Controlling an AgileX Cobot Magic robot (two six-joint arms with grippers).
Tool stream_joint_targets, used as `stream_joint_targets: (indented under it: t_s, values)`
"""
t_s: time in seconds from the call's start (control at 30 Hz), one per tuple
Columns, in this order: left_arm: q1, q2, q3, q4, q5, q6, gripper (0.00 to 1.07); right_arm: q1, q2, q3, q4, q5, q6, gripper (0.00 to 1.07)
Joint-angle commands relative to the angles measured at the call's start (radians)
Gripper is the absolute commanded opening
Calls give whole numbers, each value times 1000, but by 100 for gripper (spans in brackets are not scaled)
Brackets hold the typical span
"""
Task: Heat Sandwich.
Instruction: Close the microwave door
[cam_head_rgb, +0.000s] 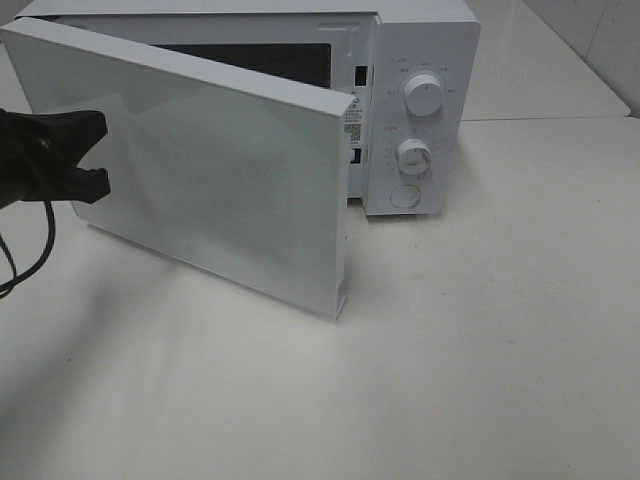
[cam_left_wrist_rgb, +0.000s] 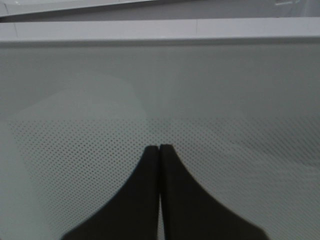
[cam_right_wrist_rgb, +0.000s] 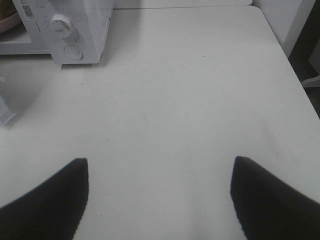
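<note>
The sandwich is out of view. A white microwave (cam_head_rgb: 425, 60) stands at the back of the table with its door (cam_head_rgb: 230, 180) swung partly open toward the front left. My left gripper (cam_head_rgb: 98, 152) is at the door's outer face near its hinged left end. In the left wrist view its fingers (cam_left_wrist_rgb: 150, 200) are pressed together, shut, with their tips against the door's dotted window (cam_left_wrist_rgb: 160, 85). My right gripper (cam_right_wrist_rgb: 160, 160) hangs open over bare table, well to the right of the microwave (cam_right_wrist_rgb: 85, 25), holding nothing. A tan-pink curved edge (cam_right_wrist_rgb: 7, 22) shows inside the oven.
Two white knobs (cam_head_rgb: 424, 97) and a round button (cam_head_rgb: 404, 195) sit on the microwave's right panel. The white table (cam_head_rgb: 480, 350) stretches in front and to the right, with its right edge (cam_right_wrist_rgb: 295, 75) visible in the right wrist view. A black cable (cam_head_rgb: 35, 250) hangs below the left arm.
</note>
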Motion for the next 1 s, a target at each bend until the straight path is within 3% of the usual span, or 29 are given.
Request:
stream_joint_targets:
  t_s: [0.03,0.33,0.67,1.0]
  values:
    - [-50,17,-35,-60,22,-3,0,-8,-26,0,2,-8,-3,75]
    - [-139,63,-107,-139,51,2,0,-8,-26,0,2,-8,-3,75]
    - [-240,112,-211,-229,128,73,0,-8,-26,0,2,-8,-5,75]
    - [-300,171,-286,-300,130,72,0,-8,-26,0,2,-8,-5,75]
